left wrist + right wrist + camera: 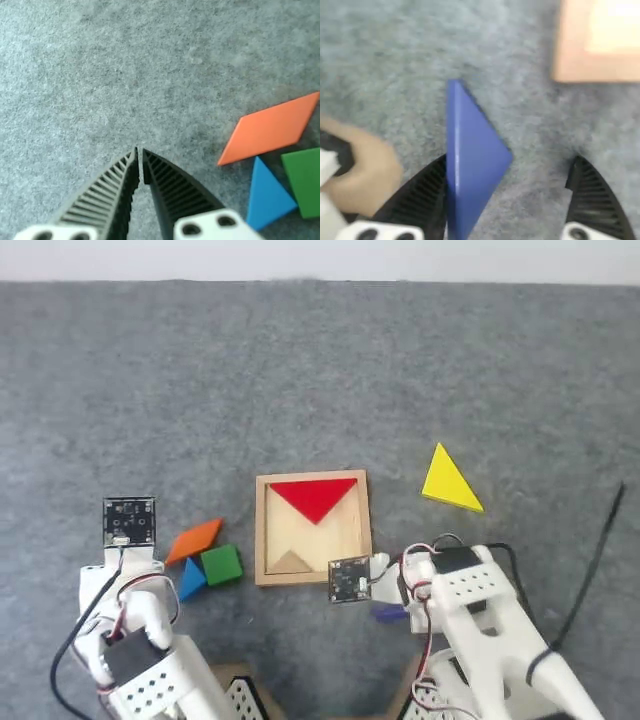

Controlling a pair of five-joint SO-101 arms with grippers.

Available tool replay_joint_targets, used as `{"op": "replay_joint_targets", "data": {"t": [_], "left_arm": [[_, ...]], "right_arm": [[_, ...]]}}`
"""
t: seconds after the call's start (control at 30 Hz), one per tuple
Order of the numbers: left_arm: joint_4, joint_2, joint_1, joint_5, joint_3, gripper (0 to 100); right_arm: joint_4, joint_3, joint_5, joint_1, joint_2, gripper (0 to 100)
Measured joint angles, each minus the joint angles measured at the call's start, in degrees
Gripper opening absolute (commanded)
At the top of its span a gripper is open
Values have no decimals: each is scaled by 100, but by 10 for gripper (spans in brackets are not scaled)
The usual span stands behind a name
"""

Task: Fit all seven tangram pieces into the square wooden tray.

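Between the spread jaws of the right claw (pixel 510 161), dark blue triangle (pixel 470 165) (perhaps touching one finger), wooden tray (pixel 580 65) just ahead, left claw (pixel 139 152) closed on nothing.

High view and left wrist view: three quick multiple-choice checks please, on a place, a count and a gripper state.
1. Relative to the tray, the yellow triangle lies: A inside; B to its right; C to its left.
2. Pieces left of the tray: A one; B five; C three.
3. The left gripper has fingers: A shut, empty; B wide open; C shut on a piece.
Key: B, on carpet beyond the rim; C, orange parallelogram, light blue triangle, green square; A, they meet over bare carpet.
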Motion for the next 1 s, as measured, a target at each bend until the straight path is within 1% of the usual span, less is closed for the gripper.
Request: {"op": "replay_joint_targets", "data": {"t": [0.13, 0.2, 0.27, 0.43, 0.57, 0.7, 0.83, 1.0], "left_arm": [[0, 0, -9, 0, 0, 13], [0, 0, 0, 0, 0, 13], [0, 0, -9, 0, 0, 13], [0, 0, -9, 0, 0, 13], [0, 0, 0, 0, 0, 13], [0, 0, 0, 0, 0, 13], [0, 0, 0, 0, 18, 13], [0, 0, -9, 0, 53, 13]], "right_arm": [[-132, 352, -88, 105, -774, 335], [-141, 545, -299, 114, -1213, 335], [35, 659, -387, 114, -1644, 335], [756, 879, -510, -369, -2699, 335], [870, 1055, -782, -844, -3279, 335], [870, 1143, -835, -1266, -3367, 335], [914, 1152, -826, -1477, -3376, 335], [1240, 862, -791, -1749, -3376, 335]]}}
